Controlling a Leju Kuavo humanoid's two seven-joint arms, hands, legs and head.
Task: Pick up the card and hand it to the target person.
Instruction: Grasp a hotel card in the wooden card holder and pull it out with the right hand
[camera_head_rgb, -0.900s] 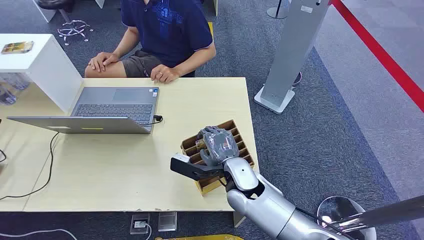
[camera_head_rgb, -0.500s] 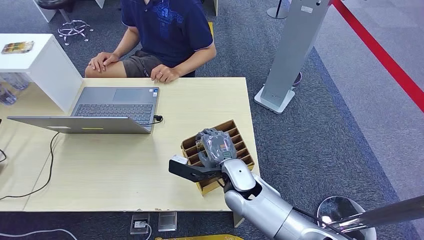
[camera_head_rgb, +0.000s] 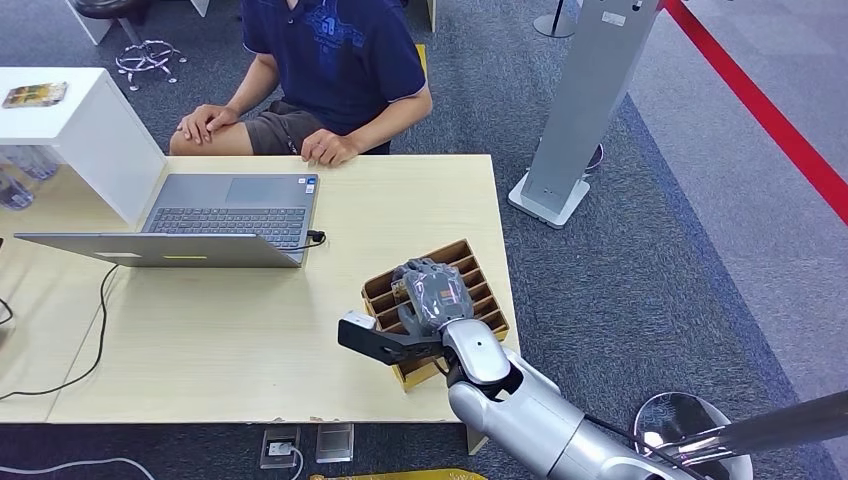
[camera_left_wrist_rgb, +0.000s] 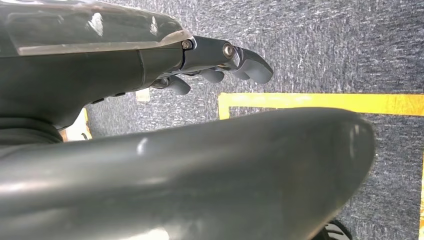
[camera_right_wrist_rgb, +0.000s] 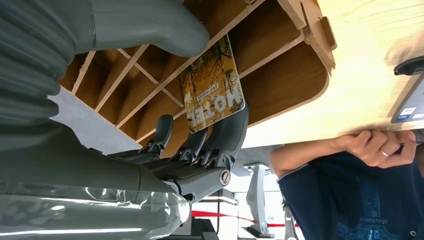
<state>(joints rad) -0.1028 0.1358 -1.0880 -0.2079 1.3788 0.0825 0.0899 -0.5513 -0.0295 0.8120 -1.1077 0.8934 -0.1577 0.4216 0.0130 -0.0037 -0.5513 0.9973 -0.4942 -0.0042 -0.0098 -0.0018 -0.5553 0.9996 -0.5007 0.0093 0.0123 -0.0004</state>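
White box (camera_head_rgb: 75, 130) at far left of the table (camera_head_rgb: 250, 330), a small card-like item lying on its top. Open laptop (camera_head_rgb: 215, 215) just beside it, cable trailing toward the near edge.

Person (camera_head_rgb: 335, 60) seated at the far side of the table, hands resting near the edge and lap, neither extended toward the robot.

Slotted wooden holder (camera_head_rgb: 478, 270) near the right end of the table. Right hand (camera_head_rgb: 435, 295) sits directly over it. Right wrist view: the card (camera_right_wrist_rgb: 212, 90), yellow-brown picture face with "MOTEL" lettering, stands in one compartment of the holder, thick thumb (camera_right_wrist_rgb: 150, 25) on one face, dark fingers (camera_right_wrist_rgb: 227, 132) at its outer edge and back. Looks like a pinch on the card, the other fingers loosely curled alongside. Card bottom is down between the dividers; not lifted clear as far as I can judge.

Left hand (camera_left_wrist_rgb: 220, 62) hangs beside the body above grey carpet (camera_left_wrist_rgb: 325, 45) with a yellow floor marking; fingers extended, only slightly bent, nothing in them.

Progress, as judged: reach done, grasp made or very nearly made. Left to do: draw the card up out of its slot, carry it across the table to the person, release once taken. Roughly a third through.
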